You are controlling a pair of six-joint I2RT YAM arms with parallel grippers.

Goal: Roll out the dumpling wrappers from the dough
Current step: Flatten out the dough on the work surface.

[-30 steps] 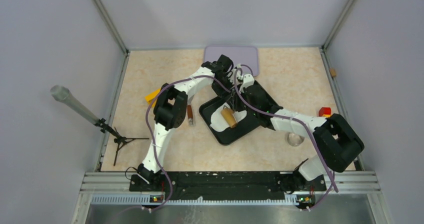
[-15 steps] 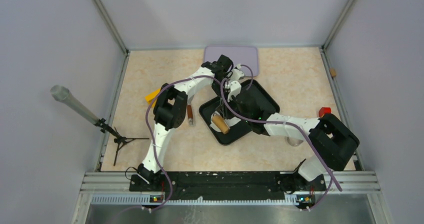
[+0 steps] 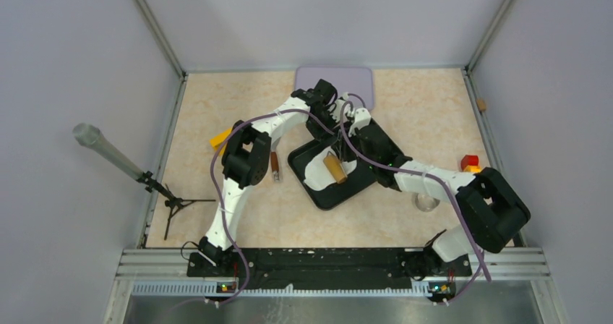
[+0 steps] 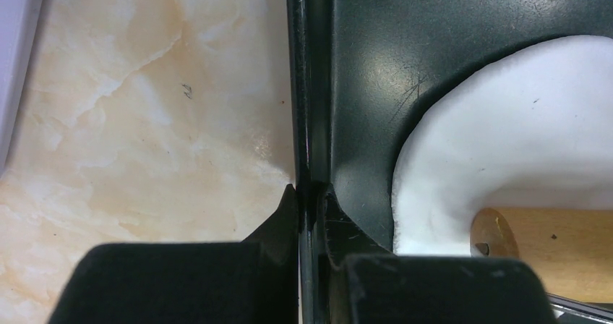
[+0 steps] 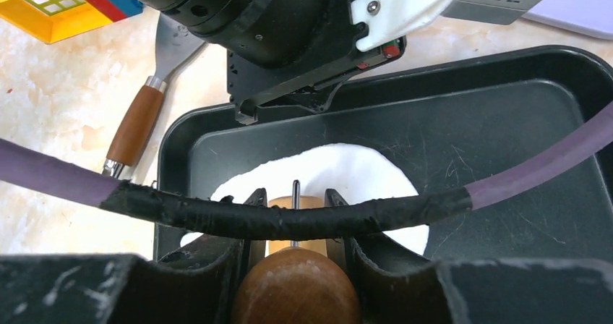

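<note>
1. Left gripper point(image 4: 309, 194): fingers pinched together on the rim of the black tray point(image 4: 307, 85), holding that edge.
2. Right gripper point(image 5: 294, 197): fingers clamped round the wooden rolling pin point(image 5: 295, 299), which rests on the dough point(image 5: 361, 172).
3. Dough's one flattened sheet, just inside the pinched edge.
4. Worry: it sticks to the pin and lifts or tears, or the rim pinch slips and the tray skates.

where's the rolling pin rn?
Top view, table centre: the rolling pin lies on the dough inside the black tray, its handle held by the right gripper.
</note>
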